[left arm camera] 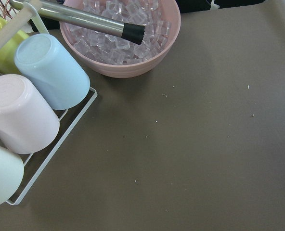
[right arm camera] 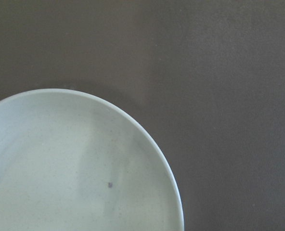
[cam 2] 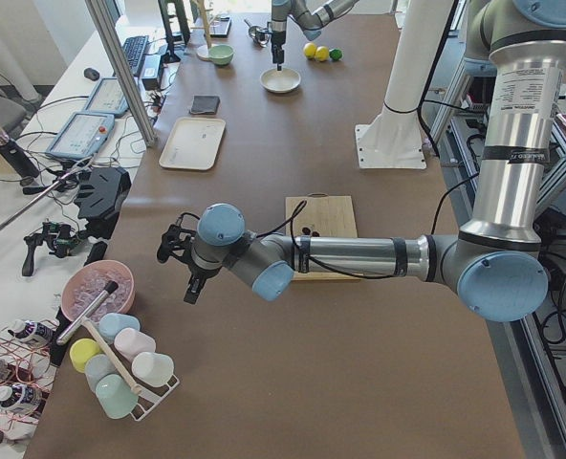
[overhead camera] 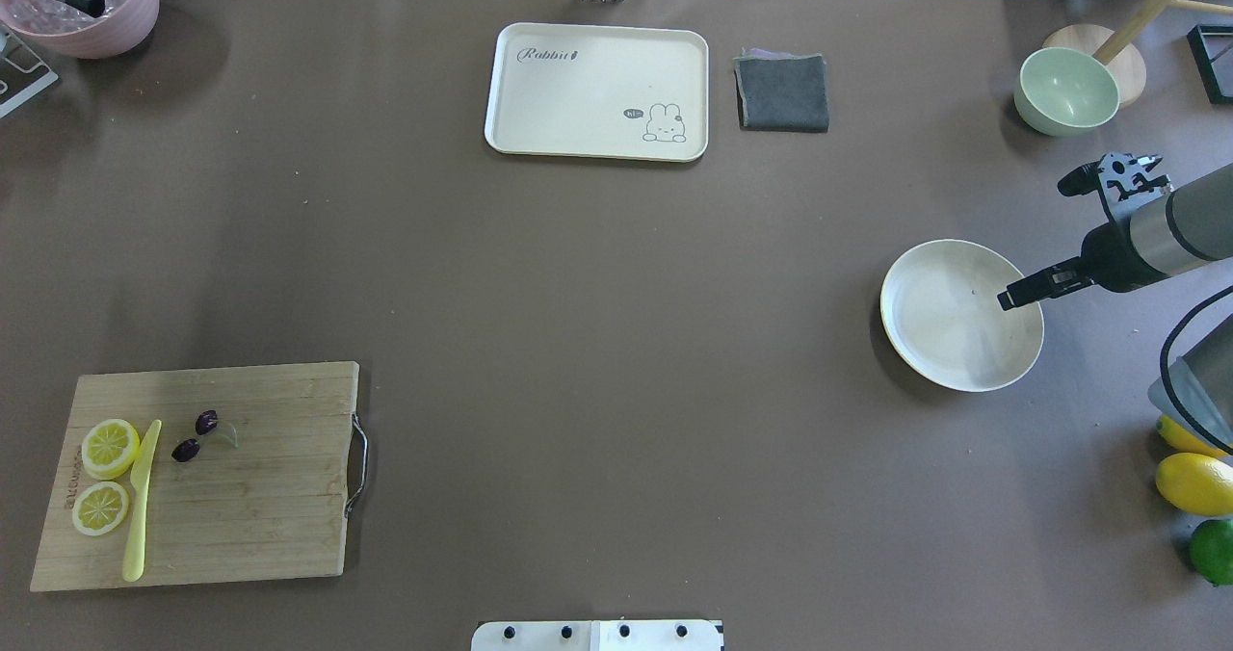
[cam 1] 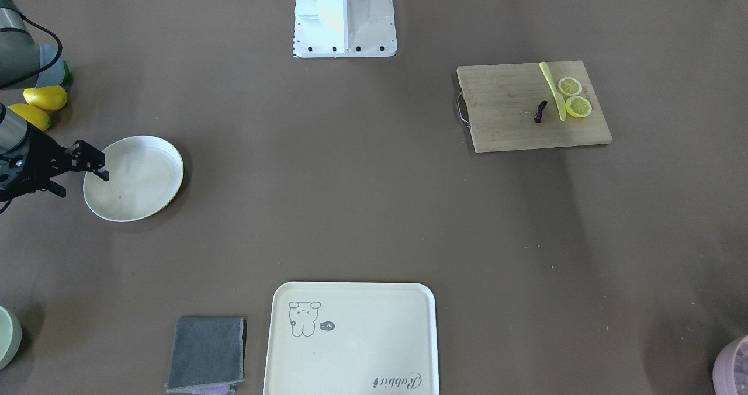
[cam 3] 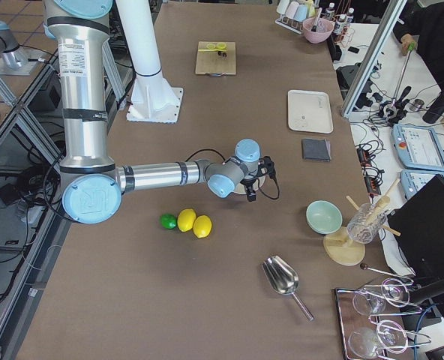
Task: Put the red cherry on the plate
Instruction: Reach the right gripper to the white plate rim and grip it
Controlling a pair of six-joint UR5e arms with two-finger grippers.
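Observation:
The red cherry [overhead camera: 193, 436] is a pair of dark berries on a thin stem. It lies on the wooden cutting board [overhead camera: 260, 497] at the near left, also seen as the cherry [cam 1: 540, 111] in the front view. The round cream plate [overhead camera: 949, 343] sits at the right, empty. My right gripper [overhead camera: 1036, 244] hovers open over the plate's right rim, nothing between its fingers. The right wrist view looks down on the bare plate [right arm camera: 60, 159]. My left gripper [cam 2: 176, 275] shows only in the left side view, far from the cherry, near the pink bowl; it is open.
Two lemon slices [overhead camera: 108, 447] and a yellow knife [overhead camera: 141, 502] share the board. A rabbit tray [overhead camera: 597, 92], grey cloth [overhead camera: 782, 92] and green bowl [overhead camera: 1066, 90] line the far edge. Lemons [overhead camera: 1194, 482] and a lime lie near right. Ice bowl [left arm camera: 128, 43] and cup rack [left arm camera: 36, 96] sit far left.

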